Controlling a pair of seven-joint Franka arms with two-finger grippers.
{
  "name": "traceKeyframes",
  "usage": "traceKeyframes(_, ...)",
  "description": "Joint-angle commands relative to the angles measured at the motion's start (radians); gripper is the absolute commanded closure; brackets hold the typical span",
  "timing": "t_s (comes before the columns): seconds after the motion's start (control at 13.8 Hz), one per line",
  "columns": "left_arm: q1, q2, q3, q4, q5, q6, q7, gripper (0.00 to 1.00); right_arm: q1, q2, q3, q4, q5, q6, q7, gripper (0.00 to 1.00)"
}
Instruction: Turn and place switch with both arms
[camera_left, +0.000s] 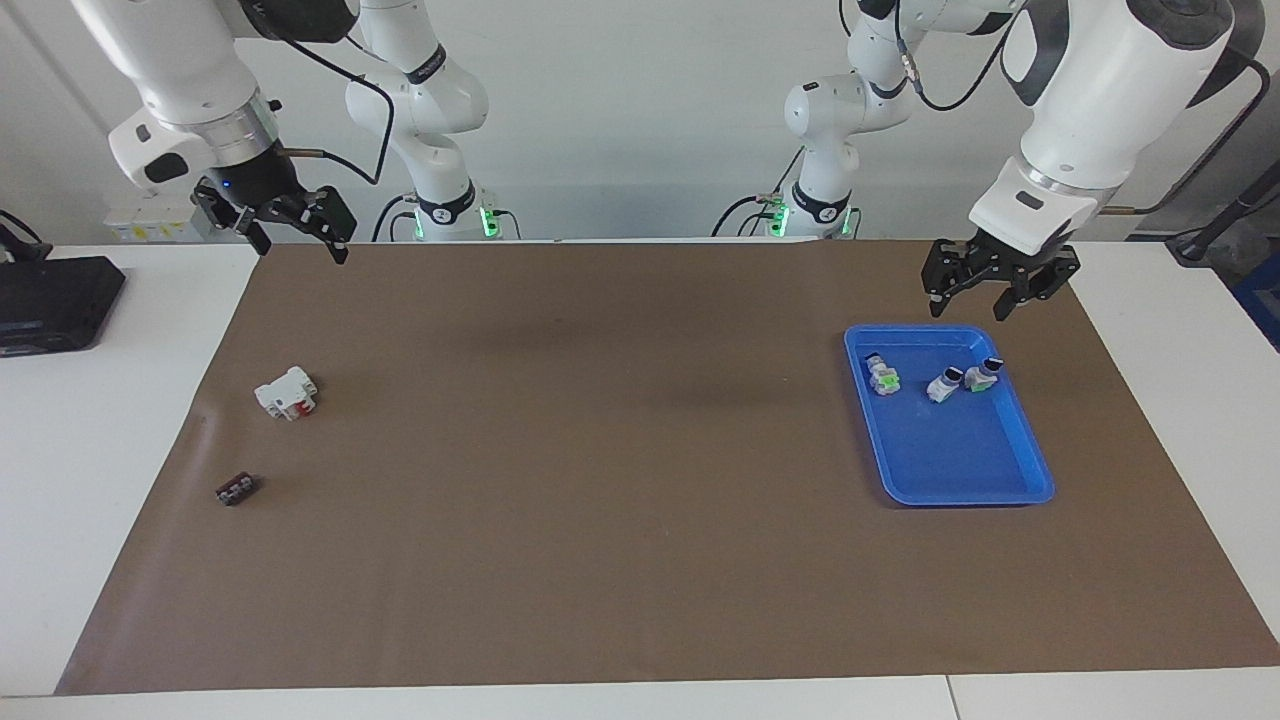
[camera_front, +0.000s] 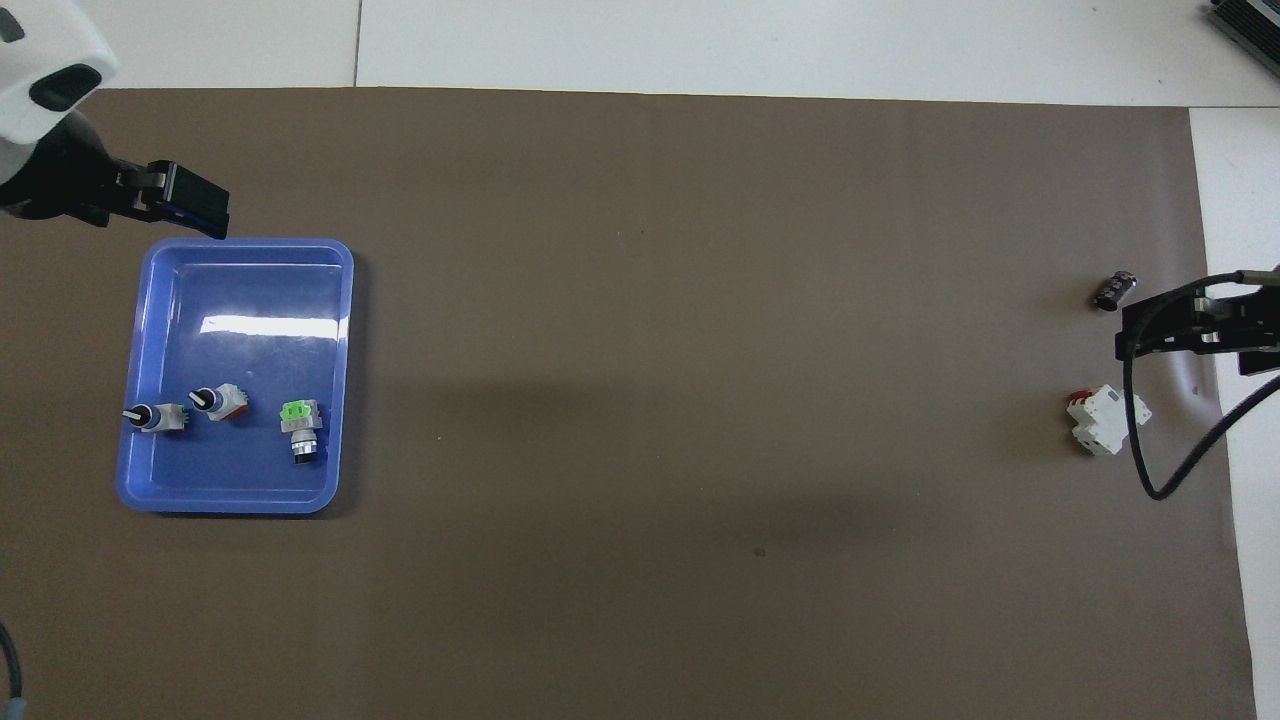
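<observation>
Both grippers are being held in the air over opposite ends of the brown mat (camera_left: 640, 480). The left gripper (camera_left: 968, 303) is being carried with its fingers spread and nothing between them, above the edge of the blue tray (camera_left: 1010, 480) farthest from the robots. The right gripper (camera_left: 296, 238) is being kept raised over the mat's edge at the right arm's end of the table, its fingers likewise parted and empty. Three switches are being held in the part of the tray nearer the robots. The switch (camera_front: 219, 402) with the orange block is lying on its side as the middle one of the three, its black knob tip turned toward the left arm's end of the table. A switch with a black knob (camera_front: 155, 417) is lying just beside it toward the left arm's end, and a green-topped switch (camera_front: 302, 427) is lying toward the table's middle. At the right arm's end, a white block with a red part (camera_left: 286, 392) is resting on the mat, and farther from the robots a small dark component (camera_left: 236, 489) is lying apart from it.
</observation>
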Motion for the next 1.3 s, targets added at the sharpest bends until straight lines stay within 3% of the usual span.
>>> traceKeyframes(0.0,0.029,-0.037,0.007,-0.063,-0.018,0.068,0.010,0.00,0.028,0.020,-0.018,0.017,-0.012,-0.002,-0.002,0.00)
traceKeyframes(0.22,0.070,-0.080,0.006,-0.122,-0.018,0.043,0.025,0.00,0.023,0.018,-0.022,0.007,-0.001,0.018,0.001,0.00)
traceKeyframes(0.87,0.000,-0.085,-0.008,-0.126,-0.010,0.045,0.025,0.00,0.020,0.009,-0.022,-0.007,-0.001,0.018,0.001,0.00)
traceKeyframes(1.23,0.014,-0.085,-0.007,-0.126,-0.013,0.040,0.025,0.00,0.020,0.008,-0.023,-0.008,-0.001,0.017,0.003,0.00)
